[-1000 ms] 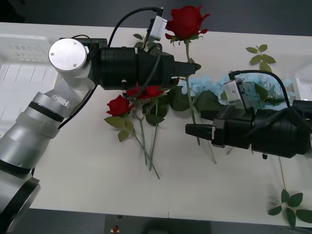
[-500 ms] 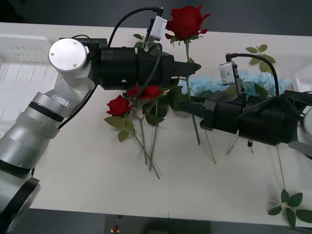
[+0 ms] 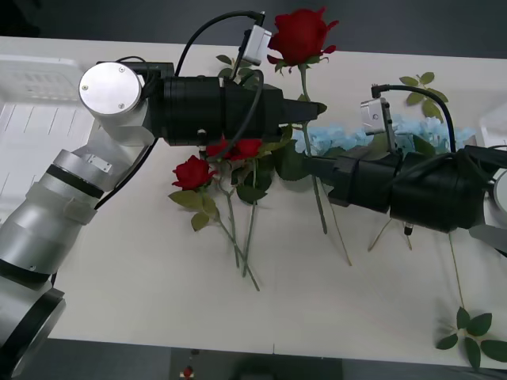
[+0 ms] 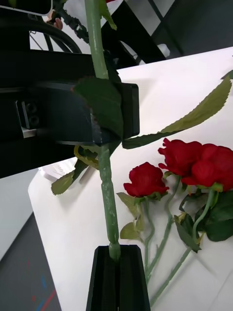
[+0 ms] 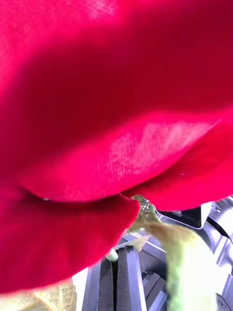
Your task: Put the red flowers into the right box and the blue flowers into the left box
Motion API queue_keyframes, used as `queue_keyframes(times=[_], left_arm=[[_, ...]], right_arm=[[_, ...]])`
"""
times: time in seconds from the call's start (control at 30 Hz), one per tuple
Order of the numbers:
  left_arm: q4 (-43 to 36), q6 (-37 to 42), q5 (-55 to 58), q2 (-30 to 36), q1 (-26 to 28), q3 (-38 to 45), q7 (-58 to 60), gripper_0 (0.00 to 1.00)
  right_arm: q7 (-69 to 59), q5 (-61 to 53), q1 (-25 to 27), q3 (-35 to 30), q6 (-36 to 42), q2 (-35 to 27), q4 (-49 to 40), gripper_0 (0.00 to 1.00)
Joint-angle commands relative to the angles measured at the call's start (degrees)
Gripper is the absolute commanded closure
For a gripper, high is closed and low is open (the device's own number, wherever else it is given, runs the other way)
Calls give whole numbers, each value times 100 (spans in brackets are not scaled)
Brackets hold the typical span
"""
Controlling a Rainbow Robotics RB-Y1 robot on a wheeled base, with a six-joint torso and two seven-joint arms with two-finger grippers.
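My left gripper (image 3: pixel 307 112) is shut on the stem of a red rose (image 3: pixel 303 36) held upright above the table; its bloom (image 5: pixel 111 121) looms right before the left wrist camera. My right gripper (image 3: pixel 307 167) is shut on the same stem (image 4: pixel 108 194) lower down, just below the left one. Three more red roses (image 3: pixel 194 171) (image 4: pixel 145 180) lie on the table under the left arm. Pale-blue flowers (image 3: pixel 348 134) lie behind the right arm. The left box (image 3: pixel 32 119) is at the far left. A rim of the right box (image 3: pixel 496 125) peeks in at the far right.
A green leaf sprig (image 3: pixel 424 87) lies at the back right and another (image 3: pixel 474 331) near the front right corner. The table's front half (image 3: pixel 142 293) is mostly bare white. The left arm's black body (image 4: pixel 58 116) is close before the right wrist camera.
My right gripper moved back toward the held rose and now pinches its stem below the left gripper. The left arm and rose have barely moved.
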Motion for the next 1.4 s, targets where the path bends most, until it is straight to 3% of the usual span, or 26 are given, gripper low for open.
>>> queue_keyframes(times=[0.03, 0.47, 0.53, 0.6, 0.63, 0.67, 1.13, 1.33, 1.4], left_arm=[[-102, -17, 16, -88, -157, 53, -180, 100], [-111, 18, 60, -88, -148, 53, -171, 100], [-102, 18, 60, -88, -139, 53, -162, 94], [-111, 27, 95, -71, -130, 53, -153, 28], [-102, 27, 95, -71, -130, 53, -153, 6], [-102, 27, 95, -71, -130, 44, -144, 0], [-102, 27, 157, -62, -122, 44, -144, 0], [-102, 27, 192, -53, -122, 53, -144, 0], [-111, 36, 280, -9, -122, 53, -144, 0]], right_arm=[[141, -205, -294, -78, -51, 4, 0, 100], [124, -223, -294, -78, -157, -5, 0, 100], [124, -223, -294, -70, -165, -5, 9, 100], [132, -223, -294, -78, -165, -5, 9, 100], [124, -223, -294, -78, -157, -5, 9, 100], [124, -223, -294, -78, -165, -5, 9, 100], [141, -829, -294, -122, -139, -233, 0, 100], [115, -1655, -294, -527, 889, -1165, 316, 100], [89, -1840, -277, -852, 1707, -1384, 720, 100]])
